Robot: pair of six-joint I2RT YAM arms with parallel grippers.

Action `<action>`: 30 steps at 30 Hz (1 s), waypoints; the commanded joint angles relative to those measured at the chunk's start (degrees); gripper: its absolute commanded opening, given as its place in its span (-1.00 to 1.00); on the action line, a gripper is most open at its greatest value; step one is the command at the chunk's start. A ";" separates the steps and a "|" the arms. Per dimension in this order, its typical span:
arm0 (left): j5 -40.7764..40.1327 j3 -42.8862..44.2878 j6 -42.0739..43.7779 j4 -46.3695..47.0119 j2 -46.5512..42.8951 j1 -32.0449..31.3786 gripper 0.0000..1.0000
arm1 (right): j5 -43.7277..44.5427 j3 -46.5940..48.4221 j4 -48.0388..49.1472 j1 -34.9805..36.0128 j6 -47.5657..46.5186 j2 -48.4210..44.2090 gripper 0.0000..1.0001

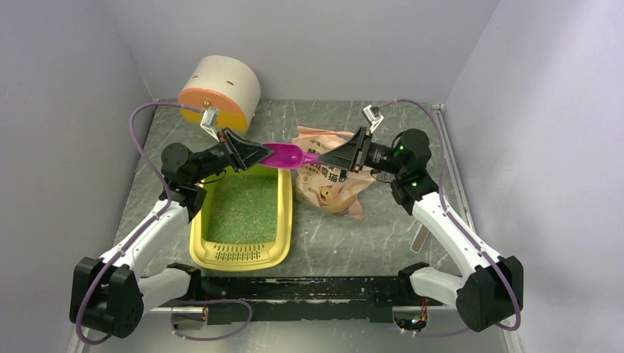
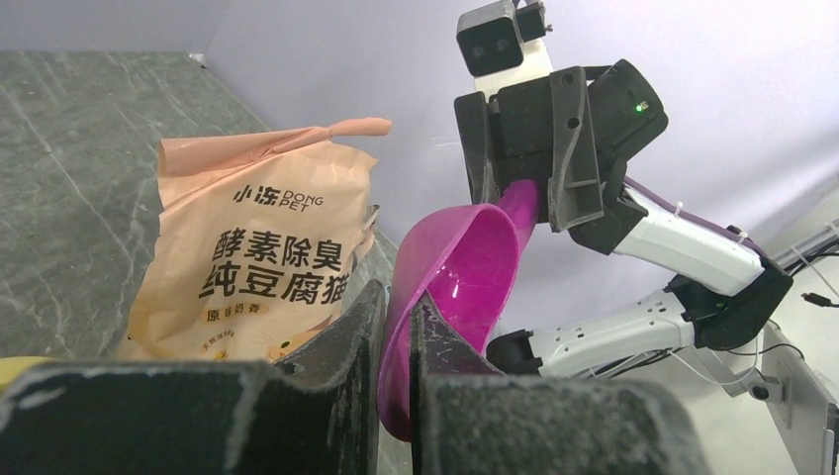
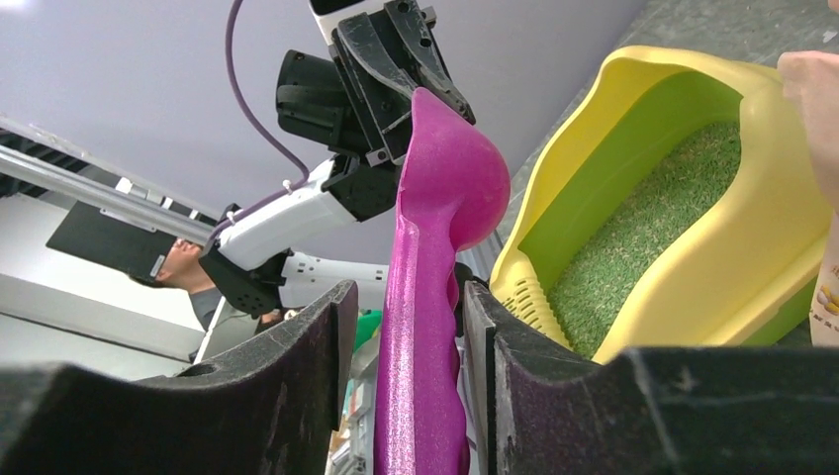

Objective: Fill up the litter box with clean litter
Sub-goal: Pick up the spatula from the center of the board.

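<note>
Green litter [image 1: 243, 209] in yellow box [image 1: 286, 220], left end effector [image 1: 266, 153] pinching scoop [image 1: 284, 155], right end effector [image 1: 324, 158] grip unclear

Soft, even light from overhead keeps everything bright. Only faint, short shadows lie on the tabletop [image 1: 383, 235] beside the litter box [image 1: 285, 220]. The top view is sharp. In the wrist views the left gripper [image 2: 396, 302] and right gripper [image 3: 408, 292] blur into dark masses up close, and the glossy scoop [image 2: 465, 267] carries pale glare.
</note>
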 commanded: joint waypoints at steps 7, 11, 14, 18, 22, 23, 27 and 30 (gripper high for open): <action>0.40 3.46 0.97 3.21 1.48 -1.49 -0.90 | -0.20 2.46 -1.72 0.44 -2.25 0.36 -0.34; 1.20 3.72 1.58 2.61 1.79 -1.97 -0.91 | 0.78 2.50 -2.30 0.47 -3.06 -0.07 -0.57; 1.96 4.02 1.97 2.15 2.13 -2.07 -0.90 | 0.49 2.93 -2.85 0.45 -3.63 0.01 -0.69; 2.83 4.70 2.16 2.41 2.79 -2.07 -0.91 | -0.21 2.92 -1.96 0.47 -3.77 -0.19 -0.81; 4.29 6.24 2.77 2.40 3.92 -2.07 -0.91 | -0.43 3.06 -2.38 0.47 -4.47 -0.41 -0.70; 4.65 6.58 3.03 2.23 4.17 -2.07 -0.91 | -0.44 3.08 -2.53 0.46 -4.53 -0.46 -0.67; 5.25 7.03 2.58 3.19 4.99 -2.05 -0.90 | -0.53 2.26 -0.59 0.49 -3.54 -0.84 -0.69; 5.51 6.90 2.08 4.01 5.39 -2.07 -0.90 | -0.45 1.86 0.50 0.31 -2.81 -0.86 -0.65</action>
